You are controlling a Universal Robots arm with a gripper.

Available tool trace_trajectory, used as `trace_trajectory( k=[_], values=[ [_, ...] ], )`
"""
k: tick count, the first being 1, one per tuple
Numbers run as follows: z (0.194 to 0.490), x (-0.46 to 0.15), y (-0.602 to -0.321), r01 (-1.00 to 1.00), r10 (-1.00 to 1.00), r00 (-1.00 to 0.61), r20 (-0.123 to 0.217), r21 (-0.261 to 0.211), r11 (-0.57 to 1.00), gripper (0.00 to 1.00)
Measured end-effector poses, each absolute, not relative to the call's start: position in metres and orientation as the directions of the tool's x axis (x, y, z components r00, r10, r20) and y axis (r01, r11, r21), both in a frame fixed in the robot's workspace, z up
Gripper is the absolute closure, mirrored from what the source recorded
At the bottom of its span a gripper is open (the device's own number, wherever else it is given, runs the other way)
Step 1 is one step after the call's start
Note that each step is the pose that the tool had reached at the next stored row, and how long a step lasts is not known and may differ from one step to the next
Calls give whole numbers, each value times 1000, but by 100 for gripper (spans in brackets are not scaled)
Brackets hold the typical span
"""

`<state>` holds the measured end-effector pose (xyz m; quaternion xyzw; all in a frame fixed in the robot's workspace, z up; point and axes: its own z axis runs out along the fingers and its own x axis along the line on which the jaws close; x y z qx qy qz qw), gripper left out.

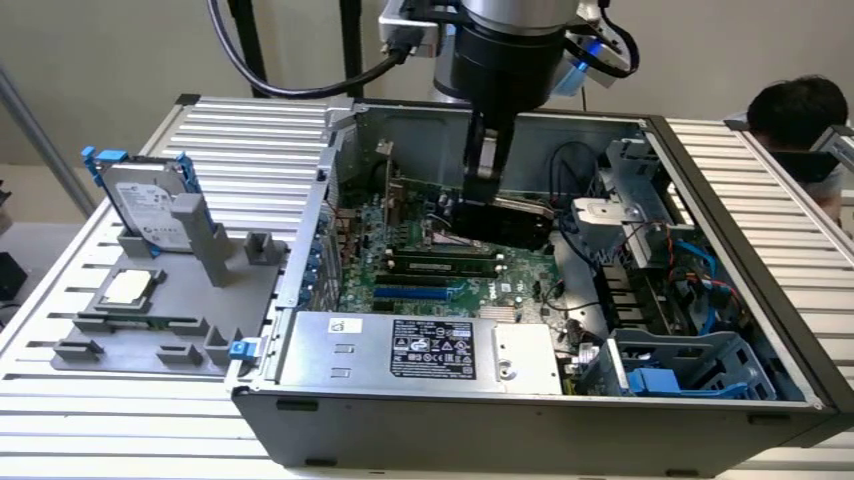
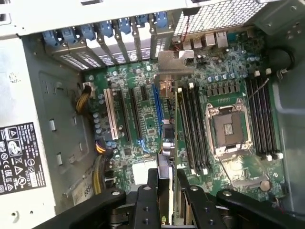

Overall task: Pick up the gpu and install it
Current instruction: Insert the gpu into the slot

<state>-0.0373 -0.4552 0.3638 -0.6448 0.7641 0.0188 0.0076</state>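
claw [image 2: 167,193] is clamped on the gpu [image 2: 167,143], holding it edge-on over the motherboard [image 2: 143,119] inside the case [image 1: 534,430]. wrist view shows its silver bracket [image 2: 175,61] near the rear slots. exterior view shows the hard drive [image 1: 147,205] and cpu chip [image 1: 127,288] sitting on the grey rack [image 1: 180,325] outside.

In the exterior view the arm [image 1: 501,50] is cut off by the upper edge. The person [image 1: 798,120] at the exterior view's right is cut by the border. The pincer [image 1: 478,200] is dark against the black gpu [image 1: 518,228], so its fingertips cannot be told apart there. The print on the power supply label [image 1: 441,350] is too small to read. In the wrist view the pincer [image 2: 167,177] runs out of the picture, the gpu [image 2: 167,138] shows only edge-on with its face hidden, and the power supply label [image 2: 16,155] is cut by the edge.
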Motion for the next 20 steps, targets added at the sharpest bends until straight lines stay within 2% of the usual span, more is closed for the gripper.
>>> trace_trajectory(
  k=[8, 20],
  values=[
    [355, -38, -455, -999, -999, -40, -37, 10, 39, 100],
    [335, -79, -455, -999, -999, -32, -37, -16, 32, 100]
  ],
)
